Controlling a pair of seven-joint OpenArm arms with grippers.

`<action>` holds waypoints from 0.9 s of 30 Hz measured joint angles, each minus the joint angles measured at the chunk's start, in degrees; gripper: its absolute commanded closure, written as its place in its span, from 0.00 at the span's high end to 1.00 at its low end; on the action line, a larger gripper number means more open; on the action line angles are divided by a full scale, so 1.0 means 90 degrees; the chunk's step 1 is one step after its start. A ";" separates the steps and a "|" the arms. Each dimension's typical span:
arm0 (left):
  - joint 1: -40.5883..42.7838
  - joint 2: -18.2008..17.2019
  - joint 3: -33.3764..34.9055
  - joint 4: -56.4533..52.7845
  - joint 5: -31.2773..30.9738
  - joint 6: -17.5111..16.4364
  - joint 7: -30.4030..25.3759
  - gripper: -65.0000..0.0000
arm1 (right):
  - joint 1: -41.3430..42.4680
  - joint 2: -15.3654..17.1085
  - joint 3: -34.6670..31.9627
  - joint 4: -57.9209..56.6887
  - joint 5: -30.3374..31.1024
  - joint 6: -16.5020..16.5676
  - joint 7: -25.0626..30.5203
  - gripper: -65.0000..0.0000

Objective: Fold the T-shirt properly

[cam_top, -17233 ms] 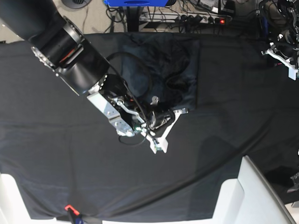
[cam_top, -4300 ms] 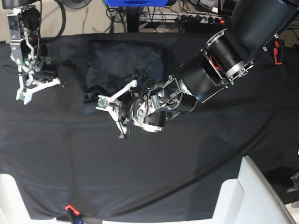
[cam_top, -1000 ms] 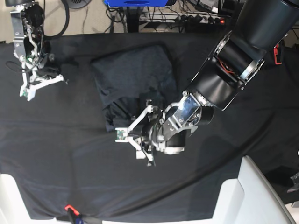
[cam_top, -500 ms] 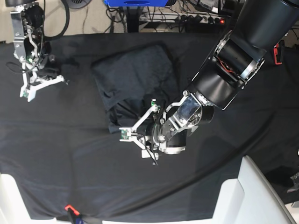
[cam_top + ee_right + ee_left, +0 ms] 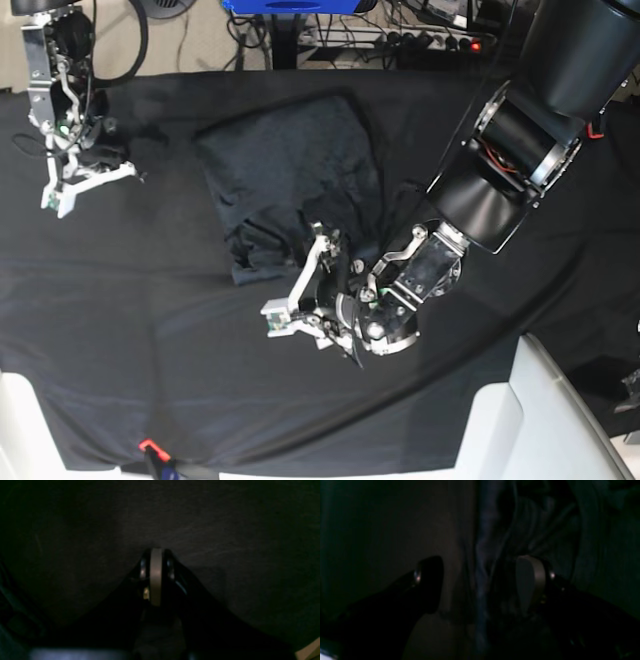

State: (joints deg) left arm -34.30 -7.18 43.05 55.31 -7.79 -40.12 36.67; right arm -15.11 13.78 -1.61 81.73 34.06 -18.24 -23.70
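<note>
T-shirt (image 5: 290, 175): slate-grey, bunched into a rough block at upper centre of black tablecloth (image 5: 150, 330); top and right edges fairly straight, lower edge rumpled and uneven. Left gripper (image 5: 305, 300): at the lower hem, jaws spread wide, shirt's edge between them; wrist view too dark to tell contact with folds. Right gripper (image 5: 85, 180): far off at tablecloth's left edge, fingers pressed together, empty. Broad bare cloth left, below and right of shirt.

no readable text, labels, brands, numbers or signs, frames dark and plain
</note>
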 measured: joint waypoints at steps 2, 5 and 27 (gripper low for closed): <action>0.0039 -0.0061 -0.0024 0.0423 0.0007 0.0000 0.0032 0.67 | 0.0002 -0.0005 0.0000 0.0000 0.0002 0.0002 0.0002 0.04; 0.0168 -0.0262 -0.0114 0.1290 -0.0046 0.0000 0.0000 0.67 | 0.0000 -0.0005 0.0000 0.0000 0.0005 0.0002 0.0012 0.04; 0.5744 -0.1156 -0.5904 0.5246 0.1236 0.0049 -0.1491 0.00 | -0.1180 0.0143 0.0391 0.2062 -0.1508 0.0792 0.0022 0.04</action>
State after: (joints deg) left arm 17.39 -17.58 -10.09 102.52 3.33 -39.68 23.24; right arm -25.74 15.07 1.91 100.29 20.49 -11.11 -23.51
